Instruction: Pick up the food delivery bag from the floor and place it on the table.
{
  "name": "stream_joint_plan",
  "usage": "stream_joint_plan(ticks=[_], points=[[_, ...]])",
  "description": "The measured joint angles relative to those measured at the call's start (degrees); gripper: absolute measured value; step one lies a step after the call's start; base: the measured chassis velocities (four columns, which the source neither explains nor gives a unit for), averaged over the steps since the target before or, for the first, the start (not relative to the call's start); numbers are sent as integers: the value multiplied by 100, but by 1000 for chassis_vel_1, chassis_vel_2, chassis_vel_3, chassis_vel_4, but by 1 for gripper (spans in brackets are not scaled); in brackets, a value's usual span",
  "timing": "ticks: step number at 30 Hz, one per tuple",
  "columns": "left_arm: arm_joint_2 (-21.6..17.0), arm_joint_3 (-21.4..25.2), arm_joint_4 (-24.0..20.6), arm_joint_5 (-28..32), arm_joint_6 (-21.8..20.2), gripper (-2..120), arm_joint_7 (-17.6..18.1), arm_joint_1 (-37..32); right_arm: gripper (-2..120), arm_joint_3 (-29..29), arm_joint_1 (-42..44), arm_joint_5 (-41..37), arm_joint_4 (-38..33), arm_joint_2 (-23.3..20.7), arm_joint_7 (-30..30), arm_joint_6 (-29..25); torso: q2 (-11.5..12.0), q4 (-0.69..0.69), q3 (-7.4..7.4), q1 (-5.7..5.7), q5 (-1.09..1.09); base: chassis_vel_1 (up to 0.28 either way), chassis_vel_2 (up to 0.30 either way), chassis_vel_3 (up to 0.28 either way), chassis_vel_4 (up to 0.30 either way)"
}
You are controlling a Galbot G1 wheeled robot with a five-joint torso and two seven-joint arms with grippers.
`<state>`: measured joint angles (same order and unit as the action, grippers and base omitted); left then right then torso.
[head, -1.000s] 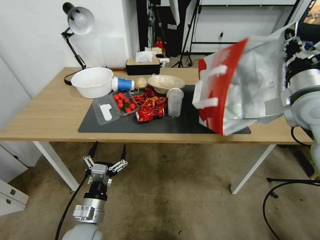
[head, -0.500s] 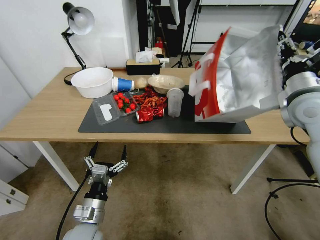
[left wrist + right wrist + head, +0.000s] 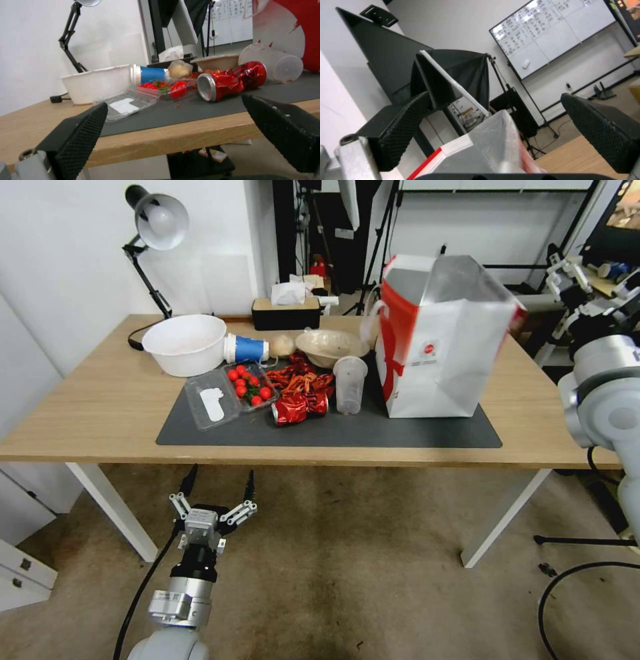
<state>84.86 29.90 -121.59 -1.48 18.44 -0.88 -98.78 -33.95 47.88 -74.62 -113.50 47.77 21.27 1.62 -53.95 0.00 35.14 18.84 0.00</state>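
The food delivery bag (image 3: 440, 347) now stands upright on the table (image 3: 100, 407), on the right end of the dark mat (image 3: 400, 430). A moment ago it hung tilted in the air. The right gripper (image 3: 587, 280) has let go and pulled back to the right of the bag, its jaws spread wide. The left gripper (image 3: 215, 487) has not moved; it hangs low over the floor (image 3: 347, 573), jaws spread.
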Motion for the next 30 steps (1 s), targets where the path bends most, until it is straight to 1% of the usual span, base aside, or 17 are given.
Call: stream_joint_plan(ticks=[5,7,8,11,13,15,16,18,19,20,23,25,26,27,28,29,30], points=[[-5,-9,0,10,23,100,1,0,100,-97,235,169,-80,10,-235,-28,0,1,0,0,0,0,0,0,0],[-3,-23,0,16,53,100,1,3,100,-209,558,474,-247,68,-495,-60,0,0,0,0,1,0,0,0,0],[-3,-23,0,16,53,100,1,3,100,-209,558,474,-247,68,-495,-60,0,0,0,0,1,0,0,0,0],[-10,-23,10,39,81,100,-12,10,100,-357,948,983,-429,179,-863,-158,0,-1,0,0,0,0,0,0,0],[-13,-19,15,43,93,100,-27,10,100,-403,1042,1111,-475,217,-943,-185,0,0,0,0,0,0,0,0,0],[-21,-11,20,49,113,100,-45,10,100,-555,1355,1536,-598,331,-1367,-215,0,0,0,0,0,0,0,0,0],[-21,-11,20,49,113,100,-45,10,100,-555,1355,1536,-598,331,-1367,-215,0,0,0,0,0,0,0,0,0],[-24,-9,20,53,115,100,-49,10,100,-623,1581,1913,-694,423,-1645,-261,0,-2,0,0,0,0,0,0,0],[-25,-8,22,54,117,100,-51,12,100,-659,1729,2145,-784,492,-1737,-286,0,0,-1,0,-1,0,0,0,0],[-25,-8,22,54,117,100,-51,12,100,-659,1729,2145,-784,492,-1737,-286,0,0,-1,0,-1,0,0,0,0],[-21,-5,35,64,132,100,-57,20,100,-692,2162,2657,-1086,697,-1812,-347,0,0,0,0,0,0,0,0,0],[-20,-2,38,67,136,100,-57,21,100,-706,2260,2775,-1151,756,-1838,-376,0,0,-1,0,-1,0,0,0,0],[-19,2,45,75,145,100,-58,21,100,-726,2437,2961,-1258,868,-1888,-429,0,0,-1,-1,-1,0,0,0,0],[-22,10,53,88,159,100,-59,20,100,-785,2753,3191,-1454,1075,-2031,-451,0,0,0,0,0,0,0,0,0],[-22,10,53,88,159,100,-59,20,100,-785,2753,3191,-1454,1075,-2031,-451,0,0,0,0,0,0,0,0,0],[-24,15,62,92,170,100,-59,20,100,-812,2870,3284,-1532,1170,-2111,-451,0,-2,-1,0,0,0,0,0,0],[-27,21,74,99,186,100,-59,20,100,-839,3063,3474,-1631,1330,-2242,-491,-1,-2,-1,-1,-2,0,0,0,0]])
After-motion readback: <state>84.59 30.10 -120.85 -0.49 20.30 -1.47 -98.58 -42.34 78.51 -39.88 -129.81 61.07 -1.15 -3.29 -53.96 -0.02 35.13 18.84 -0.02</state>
